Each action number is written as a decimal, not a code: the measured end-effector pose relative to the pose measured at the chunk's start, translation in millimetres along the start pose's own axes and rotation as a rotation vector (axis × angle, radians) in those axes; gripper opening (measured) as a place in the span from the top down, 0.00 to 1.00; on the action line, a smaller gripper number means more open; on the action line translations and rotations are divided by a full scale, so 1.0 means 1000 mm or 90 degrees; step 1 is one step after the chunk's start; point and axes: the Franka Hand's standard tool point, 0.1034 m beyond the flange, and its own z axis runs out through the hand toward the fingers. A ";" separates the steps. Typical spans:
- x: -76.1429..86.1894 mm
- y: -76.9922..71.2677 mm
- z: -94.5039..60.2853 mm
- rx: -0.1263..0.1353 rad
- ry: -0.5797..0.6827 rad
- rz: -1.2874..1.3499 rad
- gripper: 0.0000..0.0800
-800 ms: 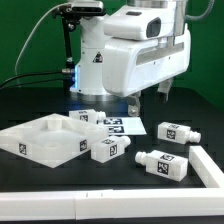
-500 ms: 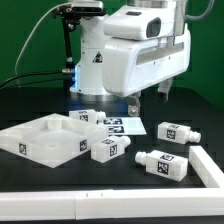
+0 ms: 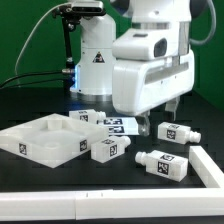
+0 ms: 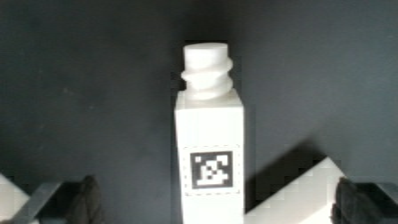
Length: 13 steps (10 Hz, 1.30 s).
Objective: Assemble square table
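Plainly the step in hand is picking up a leg. The pincer (image 4: 199,196) hangs spread wide and empty over the bench (image 4: 89,80). One leg (image 4: 212,130) lies lengthwise straight beneath it, centred in the gap between the two fingers (image 4: 54,200). Neither finger touches the leg, and dark bench shows on both sides of it. Its threaded end reaches out ahead of the pincer, and its tag faces up toward the wrist.

In the exterior view both fingers of the pincer show below the arm. Which leg this is I judge rather than see: probably the one just below the visible fingers.

The slab (image 3: 45,135) lies well apart from the pincer, toward the exterior view's left of it. No leg stands in it, so the task looks near its start.

The next move, as I judge it, is to lower straight down until the fingers flank the square body. They should then close near the tag, not on the thread, which must stay free for a corner socket. The risk is a finger landing on top of the leg or nudging it askew.
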 end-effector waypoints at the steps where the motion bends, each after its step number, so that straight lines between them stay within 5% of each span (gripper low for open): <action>1: 0.001 -0.004 0.013 0.003 0.003 0.000 0.19; 5: 0.000 -0.001 0.043 0.008 0.009 -0.006 0.19; 7: -0.004 0.010 0.051 -0.008 0.028 -0.002 0.19; 8: -0.003 0.008 0.051 -0.007 0.027 -0.004 0.34; 9: -0.003 0.009 0.051 -0.007 0.027 -0.004 0.34; 11: -0.003 0.009 0.051 -0.007 0.027 -0.004 0.64; 13: -0.003 0.009 0.050 -0.008 0.027 -0.003 0.64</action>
